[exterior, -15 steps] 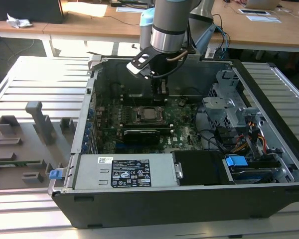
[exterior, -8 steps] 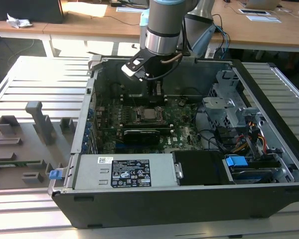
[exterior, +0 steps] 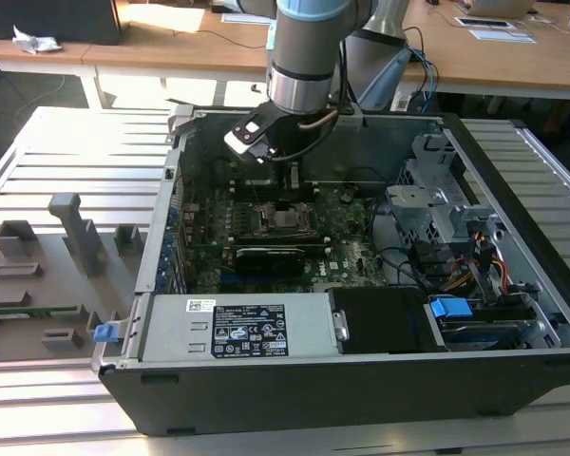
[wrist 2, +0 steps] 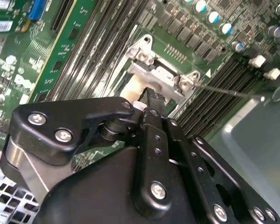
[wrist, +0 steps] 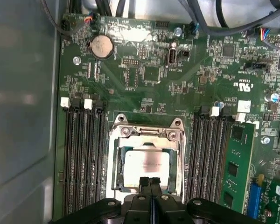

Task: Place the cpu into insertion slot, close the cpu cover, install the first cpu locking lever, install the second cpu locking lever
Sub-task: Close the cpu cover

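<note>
The cpu (wrist: 147, 163), a pale silvery square, lies flat in the insertion slot (exterior: 283, 220) on the green motherboard. Over it lies the cpu cover (wrist: 147, 132), a silvery frame through whose window the chip shows. My gripper (wrist: 150, 181) stands right above the chip's near edge with its black fingertips pressed together and nothing between them. In the second wrist view the fingertips (wrist 2: 149, 99) point down at the cover (wrist 2: 161, 74). A thin metal locking lever (wrist 2: 228, 91) sticks out sideways from the cover's corner. In the exterior view my gripper (exterior: 292, 185) hangs inside the open computer case just above the socket.
Black memory slots (wrist: 84, 154) flank the socket on both sides, and a green memory stick (wrist: 235, 168) stands in one. A power supply (exterior: 237, 328) and a drive cage (exterior: 437, 218) crowd the case. Grey fixture blocks (exterior: 66, 228) stand on the table outside.
</note>
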`<state>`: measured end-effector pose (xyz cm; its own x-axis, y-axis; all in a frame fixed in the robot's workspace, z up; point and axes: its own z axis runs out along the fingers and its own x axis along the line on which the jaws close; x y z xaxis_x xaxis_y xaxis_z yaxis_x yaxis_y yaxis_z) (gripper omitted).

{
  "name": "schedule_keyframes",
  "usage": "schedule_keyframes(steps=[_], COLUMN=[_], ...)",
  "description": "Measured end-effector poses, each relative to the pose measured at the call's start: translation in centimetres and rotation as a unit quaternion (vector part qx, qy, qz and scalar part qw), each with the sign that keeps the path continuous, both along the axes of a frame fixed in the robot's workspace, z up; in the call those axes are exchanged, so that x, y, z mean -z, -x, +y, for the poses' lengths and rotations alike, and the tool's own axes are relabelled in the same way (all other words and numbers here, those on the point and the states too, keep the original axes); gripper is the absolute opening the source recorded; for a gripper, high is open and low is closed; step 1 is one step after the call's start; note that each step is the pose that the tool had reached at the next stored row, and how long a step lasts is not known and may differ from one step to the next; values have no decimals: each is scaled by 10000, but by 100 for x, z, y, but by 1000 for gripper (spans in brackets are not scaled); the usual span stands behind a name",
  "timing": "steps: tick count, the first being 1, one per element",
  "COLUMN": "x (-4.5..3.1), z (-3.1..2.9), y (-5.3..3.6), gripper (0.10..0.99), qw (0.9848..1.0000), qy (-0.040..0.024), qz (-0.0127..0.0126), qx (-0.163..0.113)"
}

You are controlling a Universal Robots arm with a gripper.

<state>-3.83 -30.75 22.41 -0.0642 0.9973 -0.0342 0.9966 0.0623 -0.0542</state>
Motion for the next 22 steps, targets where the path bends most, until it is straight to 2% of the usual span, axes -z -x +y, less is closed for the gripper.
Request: schedule_keyframes(steps=[1, 11, 17, 20, 22], x=[27, 141, 198, 195, 107], z=[0, 0, -1, 2, 0], y=[44, 268, 298, 279, 280], gripper=[106, 106, 106, 106, 106], qw=[10000, 10000, 10000, 10000, 10000], qy=[-1, 0, 3, -5, -1], qz=[0, 0, 2, -6, -1], qx=[1, 1, 0, 1, 1])
